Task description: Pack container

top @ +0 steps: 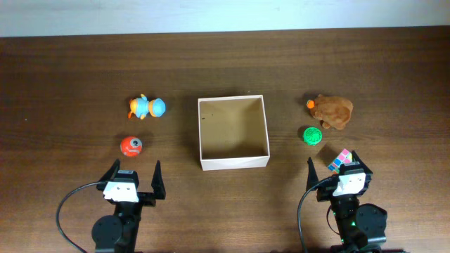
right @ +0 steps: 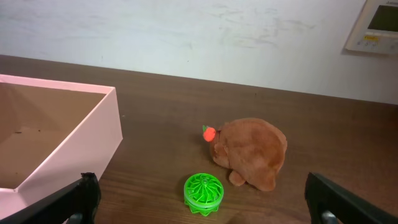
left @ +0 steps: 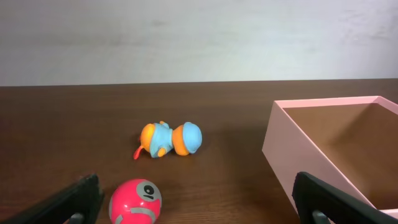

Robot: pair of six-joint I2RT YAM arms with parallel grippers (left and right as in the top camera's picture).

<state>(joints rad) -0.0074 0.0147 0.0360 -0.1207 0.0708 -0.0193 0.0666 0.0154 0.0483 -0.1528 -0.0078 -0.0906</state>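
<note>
1. The left gripper [top: 133, 174] is sitting spread wide and holding nothing, and the right gripper [top: 337, 172] is gaping empty too.
2. A red ball [top: 131, 145] is lying just ahead of the left gripper, and a multicoloured cube [top: 342, 159] is lying close by the right gripper's fingers.
3. The container [top: 234, 162] is standing open-topped ahead and between both grippers, touching neither.
4. Farther right, a green ball [top: 312, 135] and a brown plush [top: 331, 111] are resting; farther left, a blue-and-orange toy [top: 147, 107] is lying.

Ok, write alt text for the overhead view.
An empty square container sits centred on a dark wooden table. Left of it lie a blue-orange toy and a red ball; right of it, a brown plush, a green ball and a colourful cube.
</note>
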